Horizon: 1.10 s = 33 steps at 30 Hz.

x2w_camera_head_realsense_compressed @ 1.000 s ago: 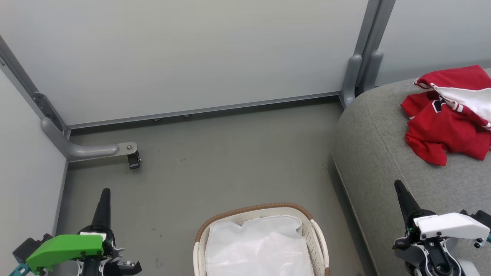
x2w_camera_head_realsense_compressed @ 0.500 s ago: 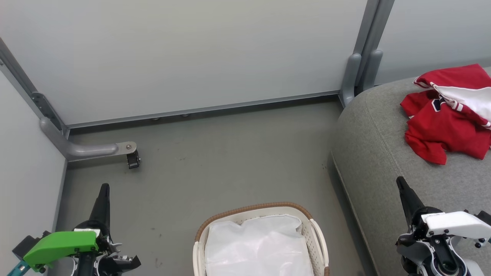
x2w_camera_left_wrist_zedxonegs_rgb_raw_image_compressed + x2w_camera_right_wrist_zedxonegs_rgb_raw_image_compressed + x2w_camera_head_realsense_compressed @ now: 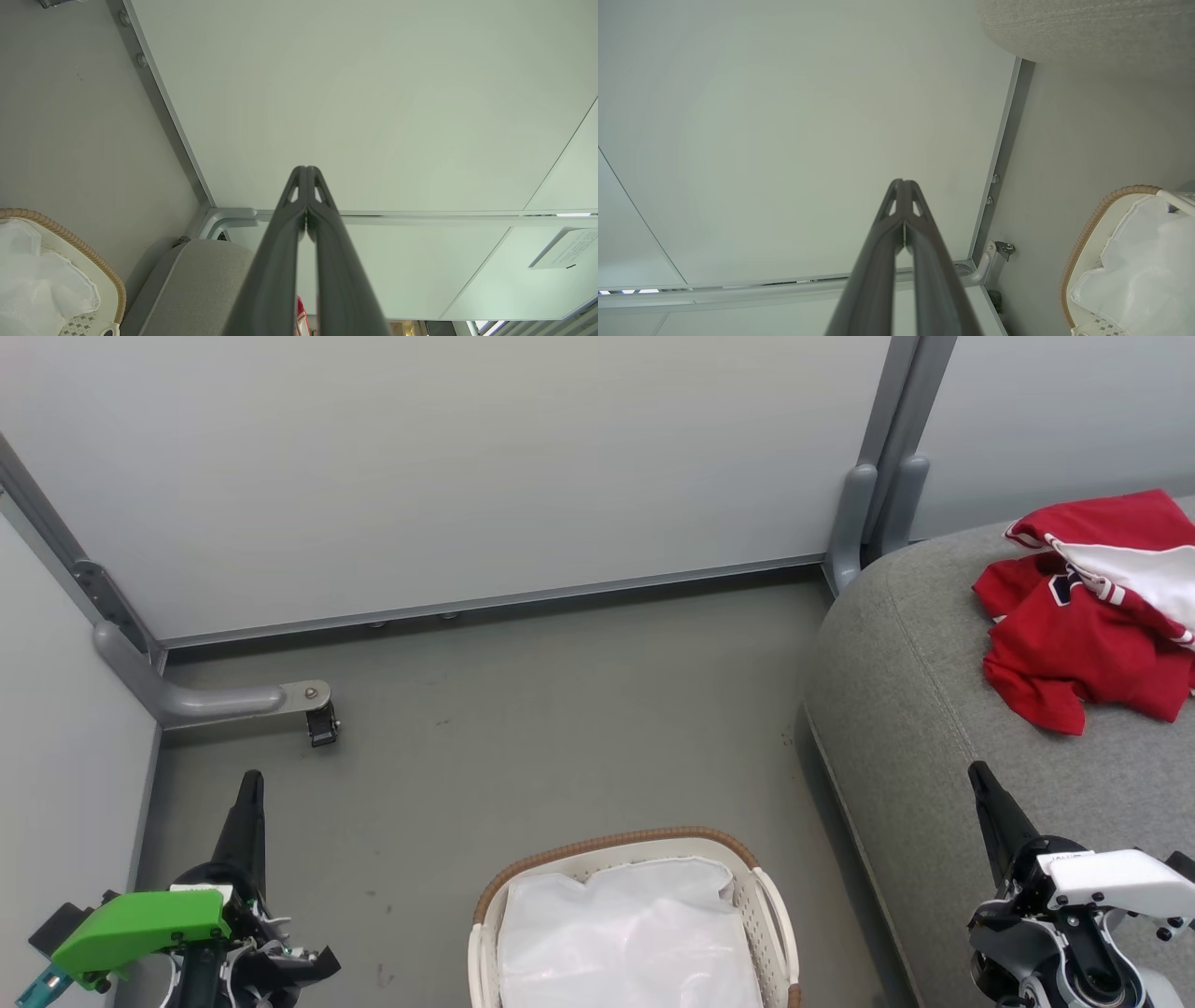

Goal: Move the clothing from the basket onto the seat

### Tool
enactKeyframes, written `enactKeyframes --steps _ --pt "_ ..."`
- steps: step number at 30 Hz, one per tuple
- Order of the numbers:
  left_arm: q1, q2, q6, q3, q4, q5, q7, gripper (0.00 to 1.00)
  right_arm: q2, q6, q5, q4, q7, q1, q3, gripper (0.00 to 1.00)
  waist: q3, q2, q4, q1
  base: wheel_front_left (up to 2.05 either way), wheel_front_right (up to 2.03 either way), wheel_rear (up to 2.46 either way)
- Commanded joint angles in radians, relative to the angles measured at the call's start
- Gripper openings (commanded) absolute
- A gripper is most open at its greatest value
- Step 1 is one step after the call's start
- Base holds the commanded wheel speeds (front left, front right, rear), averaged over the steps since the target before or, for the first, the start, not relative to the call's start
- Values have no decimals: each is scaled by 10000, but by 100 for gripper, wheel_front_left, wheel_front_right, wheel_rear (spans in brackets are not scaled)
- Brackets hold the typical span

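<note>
We see jerseys [image 3: 1083,635] on seat [image 3: 896,709], basket [image 3: 607,841] w/ liner [image 3: 625,933] only; left gripper [image 3: 248,803] & right gripper [image 3: 986,793] closed, empty. Prob. done.

One basket [image 3: 635,845] is standing on the floor [image 3: 560,709], holding one liner [image 3: 625,933]. One seat [image 3: 915,691] is carrying a single heap of jerseys [image 3: 1074,653]; it is looking like two garments, though the folds are hiding the exact count. Two pincers are showing, the left pincer [image 3: 250,777] and the right pincer [image 3: 977,769]. One caster [image 3: 323,726] is also sitting on the floor.
</note>
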Motion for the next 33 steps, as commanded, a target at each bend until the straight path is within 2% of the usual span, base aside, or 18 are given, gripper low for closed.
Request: enactKeyframes --steps 1,33 --pt "-108 54 -63 23 -16 -35 45 0 -55 -3 36 -44 33 -74 -21 0 0 111 1 0 0 0 0" --pt "-108 55 -63 21 -19 -37 43 0 -55 -3 38 -43 32 -72 -19 0 0 111 1 0 0 0 0"
